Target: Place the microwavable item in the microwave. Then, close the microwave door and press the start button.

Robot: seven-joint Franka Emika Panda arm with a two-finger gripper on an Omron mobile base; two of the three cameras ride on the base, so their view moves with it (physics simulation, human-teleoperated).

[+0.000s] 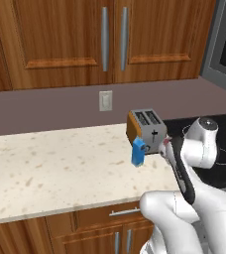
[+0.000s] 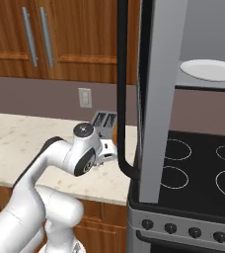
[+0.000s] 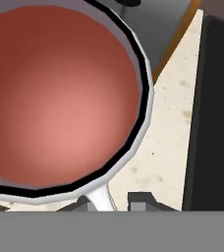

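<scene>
The white mug [image 3: 60, 98] with its reddish inside sits very close under the hand, beside the toaster at the counter's right end. Its handle [image 3: 99, 197] runs down between my fingertips. My gripper [image 3: 109, 203] looks shut on the mug at that handle side, low over the counter [image 1: 60, 163]; it also appears as the gripper [image 1: 166, 147] and the gripper [image 2: 108, 149]. The microwave [image 2: 208, 34] hangs above the stove with a white turntable plate [image 2: 208, 69] inside. The microwave door [image 2: 159, 99] stands swung wide open, its black bar handle [image 2: 122, 89] facing the arm.
A silver-and-brown toaster [image 1: 145, 128] stands just behind the hand, with a blue carton [image 1: 139, 152] at its front left. A black stovetop [image 2: 198, 168] lies to the right of the counter. Wooden cabinets [image 1: 85, 39] line the wall above.
</scene>
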